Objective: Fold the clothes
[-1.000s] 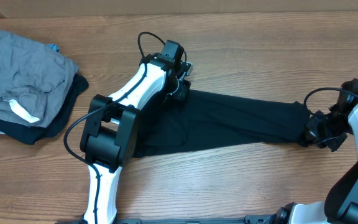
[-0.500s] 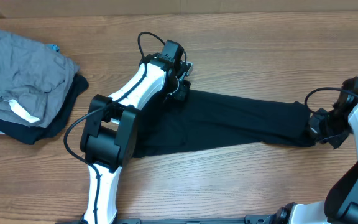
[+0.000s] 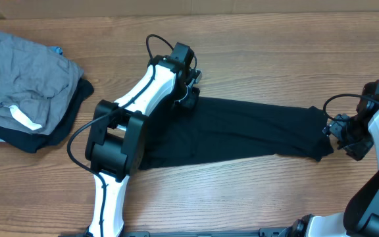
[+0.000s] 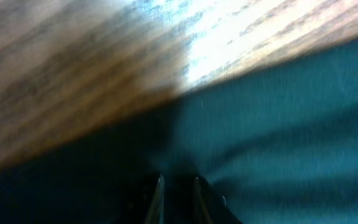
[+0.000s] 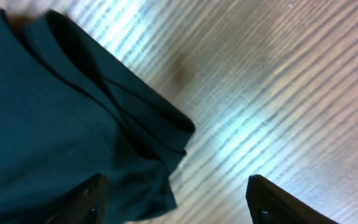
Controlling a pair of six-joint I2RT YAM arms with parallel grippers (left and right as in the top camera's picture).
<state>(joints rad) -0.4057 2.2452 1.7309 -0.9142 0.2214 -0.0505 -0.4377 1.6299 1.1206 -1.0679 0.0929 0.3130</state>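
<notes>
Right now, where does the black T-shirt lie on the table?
Overhead, the black T-shirt lies stretched across the middle of the table, between the left pincer and the open right pincer.

the left arm covers the black t-shirt's left end. in the blurred left wrist view, the picture's bottom edge cuts off all of the left gripper but its tips. at the table's left edge, the grey garment hides most of the dark garment beneath it.

The black T-shirt is soft, matt cloth. The table is smooth, grained wood with a light sheen. The grey garment is matt, rumpled cloth. The left arm wears glossy white plastic.
</notes>
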